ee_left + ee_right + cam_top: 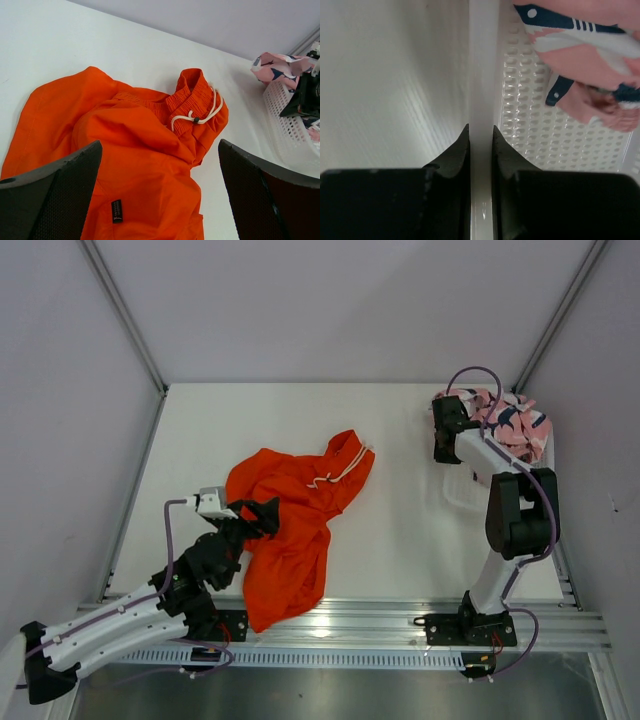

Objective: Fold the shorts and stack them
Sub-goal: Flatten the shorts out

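The orange shorts (295, 520) lie crumpled on the white table, waistband and white drawstring at the far end; they also show in the left wrist view (140, 150). My left gripper (262, 515) is open and empty well above their left part, its jaws wide apart (160, 144). The pink fish-print shorts (515, 425) lie bunched in the white mesh basket (460, 490) at the right and show in both wrist views (580, 50) (277, 67). My right gripper (442, 420) is shut on the basket's left rim (481, 75), one finger on each side of it (481, 127).
The basket (285, 125) stands near the table's right edge beside the right wall. A metal rail (400, 615) runs along the near edge by the arm bases. Grey walls close in the back and sides.
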